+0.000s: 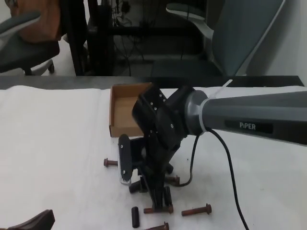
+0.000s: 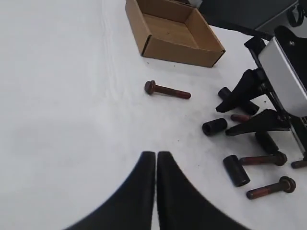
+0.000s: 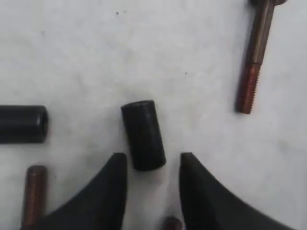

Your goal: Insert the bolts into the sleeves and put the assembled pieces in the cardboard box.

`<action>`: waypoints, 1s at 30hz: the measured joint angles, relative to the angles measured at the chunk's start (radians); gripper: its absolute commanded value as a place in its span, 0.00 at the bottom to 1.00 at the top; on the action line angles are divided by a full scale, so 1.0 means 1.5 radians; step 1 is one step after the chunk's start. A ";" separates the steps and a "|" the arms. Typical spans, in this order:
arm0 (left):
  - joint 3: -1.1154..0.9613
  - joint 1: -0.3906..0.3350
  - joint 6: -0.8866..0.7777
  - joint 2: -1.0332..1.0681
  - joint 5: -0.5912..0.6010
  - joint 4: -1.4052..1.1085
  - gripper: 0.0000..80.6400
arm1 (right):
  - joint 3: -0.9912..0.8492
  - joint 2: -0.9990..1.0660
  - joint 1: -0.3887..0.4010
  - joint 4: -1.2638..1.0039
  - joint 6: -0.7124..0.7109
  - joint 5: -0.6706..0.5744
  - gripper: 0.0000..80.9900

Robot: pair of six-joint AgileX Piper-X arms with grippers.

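In the high view the right arm (image 1: 249, 122) is spanning the white bench cover (image 1: 48, 143) from the right, and its bulk is hiding much of the parts cluster beneath it and one side of the cardboard box (image 1: 122, 130). The right gripper (image 1: 160, 200) is pointing down among those parts, its fingers hard to tell from the dark pieces. A lone bolt (image 1: 110, 162) is lying left of the cluster, a loose sleeve (image 1: 135, 216) is lying nearer the camera, and the left gripper (image 1: 33, 221) is being cut off at the lower corner. In the left wrist view the left gripper's fingers (image 2: 144, 182) are pressing together, holding nothing, over bare cover; the lone bolt is lying between them and the open box, which is standing well ahead. In the right wrist view the right gripper's fingers (image 3: 110, 191) are standing narrowly apart on either side of one end of a black sleeve (image 3: 143, 129), with slim gaps on both sides, gripping nothing. A second sleeve (image 3: 21, 124) and a long bolt (image 3: 256, 57) are running off the frame edges.
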 measured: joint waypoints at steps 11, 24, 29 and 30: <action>0.000 0.000 -0.019 0.000 -0.056 -0.018 0.02 | -0.009 0.011 0.023 0.029 0.033 0.023 0.01; 0.000 -0.046 -0.170 0.246 -0.063 -0.329 0.02 | -0.002 -0.173 -0.112 0.032 0.221 0.059 0.01; -0.069 -0.178 -0.174 0.503 -0.152 -0.422 0.02 | -0.002 -0.255 -0.164 0.032 0.238 0.063 0.01; -0.100 -0.212 -0.179 0.562 -0.184 -0.436 0.02 | -0.002 -0.265 -0.172 0.032 0.240 0.063 0.01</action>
